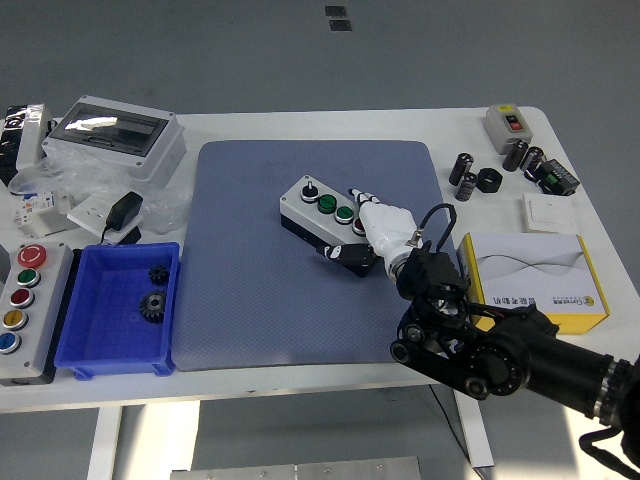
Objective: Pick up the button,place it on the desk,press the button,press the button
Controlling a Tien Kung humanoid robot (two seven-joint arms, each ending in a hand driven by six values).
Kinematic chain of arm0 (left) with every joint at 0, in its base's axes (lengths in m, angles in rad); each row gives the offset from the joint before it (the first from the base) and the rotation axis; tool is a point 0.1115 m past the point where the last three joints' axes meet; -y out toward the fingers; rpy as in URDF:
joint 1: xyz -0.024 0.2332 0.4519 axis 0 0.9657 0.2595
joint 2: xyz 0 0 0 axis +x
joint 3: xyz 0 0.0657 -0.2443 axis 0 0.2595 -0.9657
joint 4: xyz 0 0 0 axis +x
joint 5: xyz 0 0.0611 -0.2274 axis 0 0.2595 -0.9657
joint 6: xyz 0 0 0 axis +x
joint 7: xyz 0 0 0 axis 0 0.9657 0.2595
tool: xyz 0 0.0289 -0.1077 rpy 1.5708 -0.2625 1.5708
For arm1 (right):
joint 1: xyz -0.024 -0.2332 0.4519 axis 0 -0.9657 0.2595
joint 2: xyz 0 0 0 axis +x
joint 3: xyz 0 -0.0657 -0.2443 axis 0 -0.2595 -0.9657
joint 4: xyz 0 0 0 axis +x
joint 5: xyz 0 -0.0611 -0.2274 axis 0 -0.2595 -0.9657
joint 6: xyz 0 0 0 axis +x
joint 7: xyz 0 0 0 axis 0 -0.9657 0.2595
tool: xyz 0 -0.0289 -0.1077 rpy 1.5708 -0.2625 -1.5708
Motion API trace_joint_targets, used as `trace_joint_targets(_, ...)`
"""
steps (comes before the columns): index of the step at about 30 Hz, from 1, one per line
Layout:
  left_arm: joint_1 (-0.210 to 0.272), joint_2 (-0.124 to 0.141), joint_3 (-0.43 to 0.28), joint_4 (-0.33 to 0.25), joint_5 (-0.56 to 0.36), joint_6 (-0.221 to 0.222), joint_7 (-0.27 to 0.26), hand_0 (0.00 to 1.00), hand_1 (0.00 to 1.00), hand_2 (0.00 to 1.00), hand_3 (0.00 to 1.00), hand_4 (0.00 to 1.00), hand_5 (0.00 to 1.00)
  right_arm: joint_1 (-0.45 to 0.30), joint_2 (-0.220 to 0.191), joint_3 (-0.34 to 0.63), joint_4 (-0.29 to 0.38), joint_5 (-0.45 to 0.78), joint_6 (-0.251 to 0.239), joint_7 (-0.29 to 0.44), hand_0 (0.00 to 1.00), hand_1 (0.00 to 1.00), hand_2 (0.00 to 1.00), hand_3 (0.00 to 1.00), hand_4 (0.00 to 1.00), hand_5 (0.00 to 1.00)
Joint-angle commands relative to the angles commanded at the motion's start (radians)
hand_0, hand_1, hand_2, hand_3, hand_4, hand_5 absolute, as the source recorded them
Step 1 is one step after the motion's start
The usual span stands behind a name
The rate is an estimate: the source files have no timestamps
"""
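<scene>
— While the black arm reaches in from the lower right, what is the right robot hand (378, 226) doing?
— It clasps the right end of the button box (325, 215), thumb on the near side, fingers over the top.
— And the box?
— Resting on the grey mat (250, 290), mid-counter (330, 124).
</scene>
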State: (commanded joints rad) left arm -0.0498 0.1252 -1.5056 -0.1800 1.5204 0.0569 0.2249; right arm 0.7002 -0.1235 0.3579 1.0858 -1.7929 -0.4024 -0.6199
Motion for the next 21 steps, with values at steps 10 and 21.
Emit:
trace_joint_targets(10,0.000,0.001,0.005,0.000,-0.007,-0.001,-0.010,0.626,0.601,0.537,0.587,0.654,0.111,-0.001,-0.006,0.004,0.006,-0.049,-0.032,0.005,0.060,0.322,0.492,0.998,0.237,0.103)
trace_joint_targets(21,0.005,0.000,0.007,0.000,-0.014,-0.001,-0.012,0.624,0.601,0.539,0.588,0.649,0.106,-0.013,-0.033,-0.007,0.031,-0.017,-0.067,0.073,0.023,0.249,0.318,0.792,0.136,0.002)
